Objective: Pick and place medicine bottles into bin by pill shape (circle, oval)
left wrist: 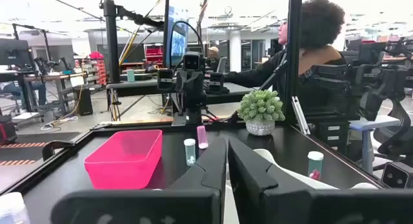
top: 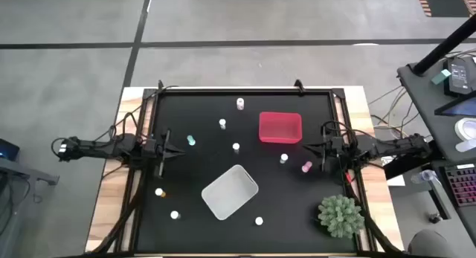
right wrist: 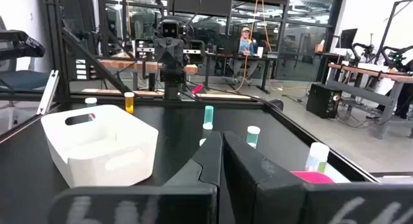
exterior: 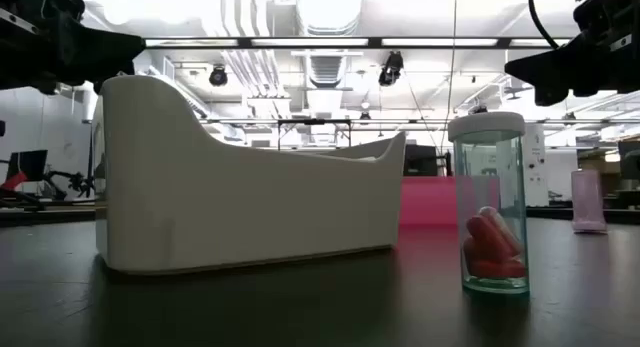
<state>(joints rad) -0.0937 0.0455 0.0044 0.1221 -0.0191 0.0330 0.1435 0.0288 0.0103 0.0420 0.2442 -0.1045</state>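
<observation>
The left gripper (top: 175, 147) is fully closed and holds nothing; its two dark fingers (left wrist: 210, 169) meet at the tips. It sits over the left edge of the black table (top: 186, 184), pointing inward. The right gripper (top: 311, 146) is likewise drawn together and empty, with its fingers (right wrist: 213, 161) touching, and sits over the right edge facing the left arm.

Between the two grippers, the medicine bottles lie scattered on the table, all upright and apart from one another. A teal bottle (top: 191, 140) stands just beside the left gripper. A pink bottle (top: 306, 167) and a white-capped bottle (top: 283, 159) stand near the right gripper. Further bottles stand at the far side (top: 240, 103), mid-table (top: 222, 124) and centre (top: 236, 147). On the near side are an orange bottle (top: 160, 192), another (top: 175, 214) and one more (top: 259, 221), the last a clear teal one showing red oval pills in the low view (exterior: 491, 223).

The pink bin (top: 280, 128) sits right of centre, toward the far side. The white bin (top: 230, 191) sits nearer, turned at an angle. Neither bin shows a bottle inside. A spiky green plant (top: 341, 215) stands at the near right corner. A person (left wrist: 310, 50) sits beyond the table in the left wrist view.
</observation>
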